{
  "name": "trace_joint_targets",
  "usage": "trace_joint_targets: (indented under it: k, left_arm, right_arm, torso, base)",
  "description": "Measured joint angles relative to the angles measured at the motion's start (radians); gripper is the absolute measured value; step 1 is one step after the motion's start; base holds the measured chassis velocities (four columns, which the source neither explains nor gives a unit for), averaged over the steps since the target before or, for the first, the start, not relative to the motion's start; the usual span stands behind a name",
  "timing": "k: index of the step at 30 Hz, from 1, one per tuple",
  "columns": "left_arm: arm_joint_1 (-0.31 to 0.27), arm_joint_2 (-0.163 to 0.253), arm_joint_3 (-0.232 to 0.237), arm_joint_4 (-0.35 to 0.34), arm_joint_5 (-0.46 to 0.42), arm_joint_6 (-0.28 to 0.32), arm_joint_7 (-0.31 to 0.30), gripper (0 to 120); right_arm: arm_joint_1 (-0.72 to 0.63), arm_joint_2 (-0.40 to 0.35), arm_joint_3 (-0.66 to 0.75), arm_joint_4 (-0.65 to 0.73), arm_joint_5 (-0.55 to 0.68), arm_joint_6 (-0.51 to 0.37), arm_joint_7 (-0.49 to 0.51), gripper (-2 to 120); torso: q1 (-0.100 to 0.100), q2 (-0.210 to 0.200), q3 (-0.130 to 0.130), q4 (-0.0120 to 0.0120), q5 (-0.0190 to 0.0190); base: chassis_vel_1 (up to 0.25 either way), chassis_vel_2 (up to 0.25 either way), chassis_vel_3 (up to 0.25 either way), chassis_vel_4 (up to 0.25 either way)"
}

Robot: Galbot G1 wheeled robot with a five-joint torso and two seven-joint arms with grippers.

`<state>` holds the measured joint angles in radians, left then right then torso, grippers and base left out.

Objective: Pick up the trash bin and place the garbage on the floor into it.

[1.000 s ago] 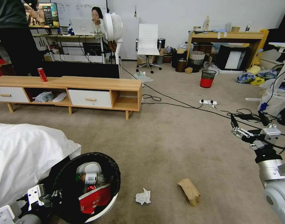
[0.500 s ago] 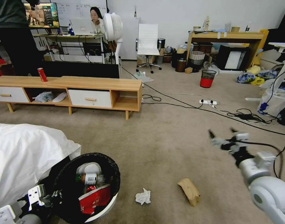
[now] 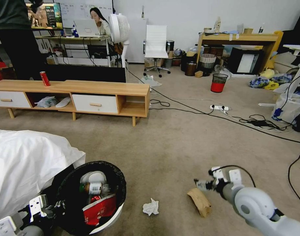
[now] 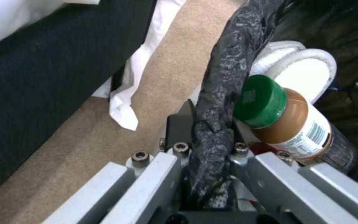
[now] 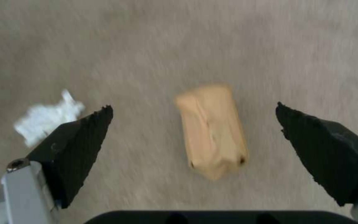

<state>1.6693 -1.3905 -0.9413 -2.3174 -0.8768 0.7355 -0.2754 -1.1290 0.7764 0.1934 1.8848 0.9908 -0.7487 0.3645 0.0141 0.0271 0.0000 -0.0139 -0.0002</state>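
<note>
My left gripper (image 4: 206,168) sits at my lower left, its fingers (image 4: 154,174) pinching the black-bag-covered rim of the trash bin (image 3: 119,183); the bin hangs tilted beside the white bed sheet (image 3: 22,160), just above the floor (image 3: 163,144); inside it lie a green-capped bottle (image 4: 286,121), a red wrapper (image 3: 99,209) and a white round item (image 4: 307,65).

My right gripper (image 5: 193,146) hovers directly over the brown paper bag (image 5: 212,127); its fingers (image 5: 79,146) are spread wide, one on each side of the bag, not touching it; the bag lies flat on the carpet; in the head view the right gripper (image 3: 204,184) appears just above the bag's upper end (image 3: 199,200).

A crumpled white tissue (image 3: 151,207) lies on the floor between the bin and the bag, apart from both.

Farther off, black cables (image 3: 222,116) cross the carpet; a low wooden cabinet (image 3: 91,95) stands at the left, with an upright red can (image 3: 44,78) on its top; a small black mesh bin (image 3: 218,82) with a red bottom stands near the far wall.
</note>
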Motion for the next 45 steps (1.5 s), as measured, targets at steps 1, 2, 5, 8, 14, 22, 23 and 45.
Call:
trace_joint_targets:
  k: [1,2,5,8,14,22,23,45]
  left_arm:
    - [0.000,0.000,0.000,0.000,0.000,0.000,0.000,2]
    - [-0.001,0.001,0.002,0.004,0.002,0.000,0.001,2]
    - [-0.005,0.004,0.008,0.015,0.009,0.000,0.006,2]
    - [-0.008,0.004,0.010,0.018,0.011,0.000,0.008,2]
    - [-0.013,0.007,0.016,0.027,0.014,0.000,0.009,2]
    - [-0.018,0.006,0.025,0.041,0.021,0.000,0.011,2]
    - [-0.018,0.006,0.025,0.041,0.021,0.000,0.011,2]
    - [-0.024,0.014,0.027,0.067,0.023,0.000,0.016,2]
  right_arm:
    - [0.000,0.000,0.000,0.000,0.000,0.000,0.000,100]
    - [-0.004,0.000,-0.006,-0.016,-0.008,-0.001,-0.008,100]
    - [-0.014,0.002,-0.017,-0.054,-0.035,-0.002,-0.039,100]
    - [-0.015,0.009,-0.031,-0.088,-0.057,0.000,-0.061,100]
    - [0.004,0.029,-0.047,-0.178,-0.103,0.005,-0.094,100]
    - [0.077,0.079,-0.104,-0.330,-0.176,0.035,-0.113,100]
    - [0.077,0.079,-0.104,-0.330,-0.176,0.035,-0.113,100]
    - [0.271,0.231,-0.294,-0.638,-0.325,0.150,-0.178,100]
  torso:
    - [0.000,0.000,0.000,0.0000,0.0000]
    - [0.000,0.000,0.000,-0.0002,0.0001]
    - [0.000,0.000,0.000,-0.0002,0.0000]
    - [0.000,0.000,0.000,-0.0001,0.0003]
    - [0.000,0.000,0.000,0.0001,0.0003]
    - [0.000,0.000,0.000,0.0002,0.0002]
    - [0.000,0.000,0.000,0.0002,0.0002]
    - [0.000,0.000,0.000,0.0001,0.0001]
  base:
    - [0.000,0.000,0.000,0.000]
    - [0.000,0.000,0.000,0.000]
    - [0.000,0.000,0.000,0.000]
    - [0.000,0.000,0.000,0.000]
    - [0.000,0.000,0.000,0.000]
    - [0.000,0.000,0.000,0.000]
    - [0.000,0.000,0.000,0.000]
    - [0.000,0.000,0.000,0.000]
